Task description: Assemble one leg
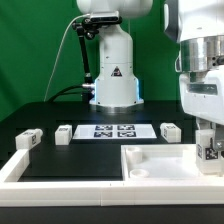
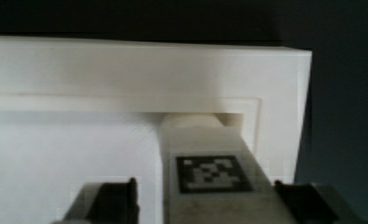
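While straddling the leg, hangs with pincer closed, touching both flanks. Stands upright in a corner recess of the panel, tag toward the wrist camera. Beyond the panel, more legs loose on the surface, well apart.

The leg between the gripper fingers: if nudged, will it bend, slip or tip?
The leg looks like chunky moulded plastic, so it is probably stiff and light. Its smooth white faces may slip a little between the fingers. Its end meets the panel's recessed corner, so it likely resists tipping; how firmly it is seated I cannot tell.
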You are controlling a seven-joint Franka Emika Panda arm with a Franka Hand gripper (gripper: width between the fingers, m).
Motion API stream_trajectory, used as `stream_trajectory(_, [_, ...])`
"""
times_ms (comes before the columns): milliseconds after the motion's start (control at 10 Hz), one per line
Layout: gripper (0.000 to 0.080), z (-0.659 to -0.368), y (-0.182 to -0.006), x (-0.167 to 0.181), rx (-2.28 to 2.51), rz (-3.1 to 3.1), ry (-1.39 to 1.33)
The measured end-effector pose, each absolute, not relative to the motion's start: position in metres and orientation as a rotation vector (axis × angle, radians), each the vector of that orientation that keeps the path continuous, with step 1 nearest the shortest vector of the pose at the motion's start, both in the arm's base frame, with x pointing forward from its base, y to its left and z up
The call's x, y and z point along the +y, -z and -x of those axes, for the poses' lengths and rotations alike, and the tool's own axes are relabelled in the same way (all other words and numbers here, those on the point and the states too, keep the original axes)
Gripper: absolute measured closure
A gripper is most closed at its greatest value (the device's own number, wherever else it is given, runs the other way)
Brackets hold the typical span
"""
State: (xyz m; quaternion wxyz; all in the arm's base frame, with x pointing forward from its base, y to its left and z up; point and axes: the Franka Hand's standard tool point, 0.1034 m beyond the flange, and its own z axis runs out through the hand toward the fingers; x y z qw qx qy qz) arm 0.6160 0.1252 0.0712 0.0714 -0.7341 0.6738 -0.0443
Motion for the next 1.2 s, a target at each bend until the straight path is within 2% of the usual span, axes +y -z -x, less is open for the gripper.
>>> stream_trajectory(100, [0.0253, -0.6160, -0.0712, 0.1252, 1.977, 2.253, 0.138])
stream_trajectory(200, [0.0253, -0.6163, -0.0719, 0.1260, 1.933, 2.297, 0.135])
stream_trajectory(300, [0.0171, -0.6170, -0.0730, 0.1270, 1.840, 2.381, 0.137])
stream_trajectory(600, [0.0151, -0.6189, -0.0750, 0.1275, 1.311, 2.744, 0.172])
stream_trajectory(1200, [0.0150, -0.6195, -0.0730, 0.1231, 0.462, 3.086, 0.220])
